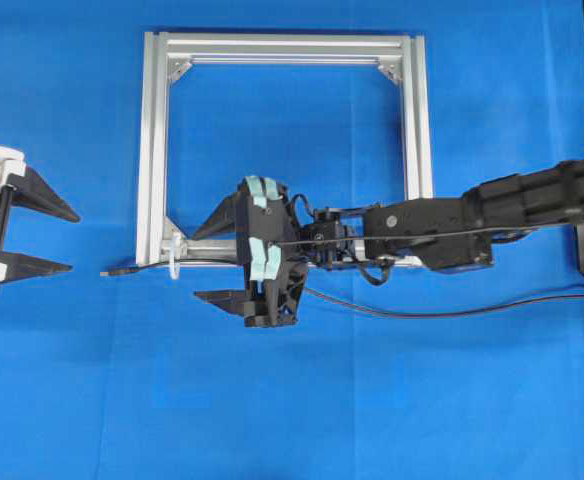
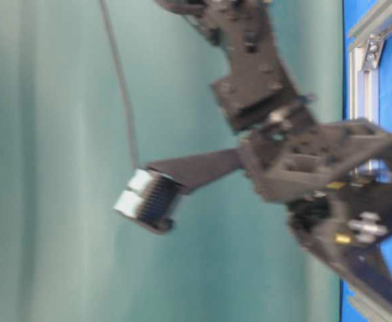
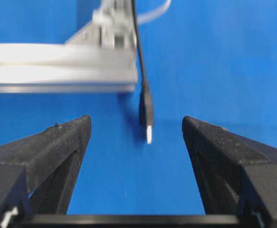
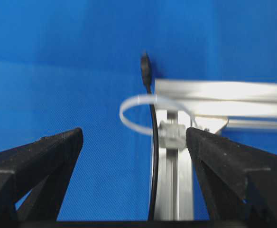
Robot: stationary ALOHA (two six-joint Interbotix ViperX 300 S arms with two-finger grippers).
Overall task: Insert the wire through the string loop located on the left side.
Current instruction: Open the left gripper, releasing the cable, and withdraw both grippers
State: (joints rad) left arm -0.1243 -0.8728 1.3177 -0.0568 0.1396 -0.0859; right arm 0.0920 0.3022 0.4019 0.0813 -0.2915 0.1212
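Jaws of the left gripper point(image 3: 136, 137) are spread wide with nothing between them; its fingers point(image 3: 58, 142) are seen flanking, but not touching, the plug end of the wire point(image 3: 146, 111), which lies on the blue table point(image 3: 224, 57) just ahead. The right gripper point(image 4: 133, 142) is likewise held wide open and empty, with the wire running between its fingers untouched. From the right wrist view the wire is seen passing through the string loop point(image 4: 133, 102), its plug lying beyond the corner of the aluminium frame point(image 4: 224, 97). In the overhead view the plug tip rests left of the frame, the cable trailing right under the right arm. The wire is judged light, thin and limp, so it would sag or slide back if dragged. The stiff plug body is judged the best place to take hold, pinched across its sides.
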